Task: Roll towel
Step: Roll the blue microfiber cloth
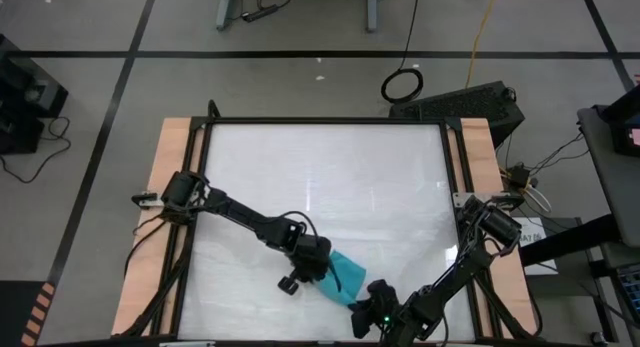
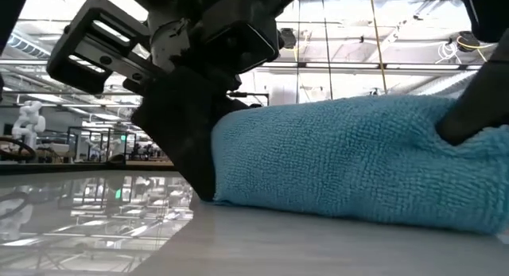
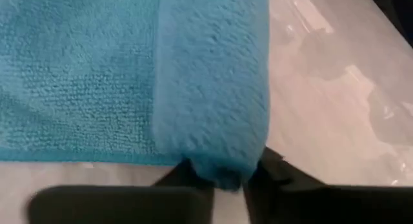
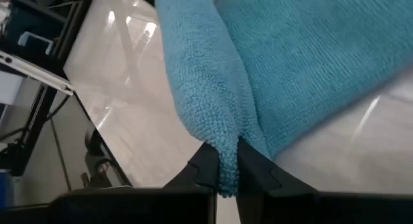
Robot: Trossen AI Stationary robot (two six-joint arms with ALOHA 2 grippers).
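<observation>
Close against the low camera lay the towel (image 2: 350,165), a turquoise, looped cloth resting on the glossy white desk (image 1: 330,177) with a folded thickness along its top. At its left end in that view stood the left end effector (image 3: 222,179), its dark fingers (image 3: 187,175) clamped on a rolled edge of the towel, with the fabric bunched between them as the left wrist view showed. The right end effector (image 4: 222,172) likewise gripped the towel, its fingers (image 4: 203,166) pinching a hanging fold of the cloth, which rose slightly off the desk there. From above, the towel (image 1: 342,275) sat near the front edge of the desk, roughly at its middle and a little toward the right front corner, with the left end effector (image 1: 318,269) touching its left side and the right end effector (image 1: 372,299) at its front right end. The left arm reached in diagonally from its base at the left edge of the desk, and the right arm bent in from its base at the right edge, passing along the front edge. Wooden strips (image 1: 165,187) bordered the desk on both sides, and beyond it lay a grey floor with dark tape lines and a coiled black cable (image 1: 402,85).
</observation>
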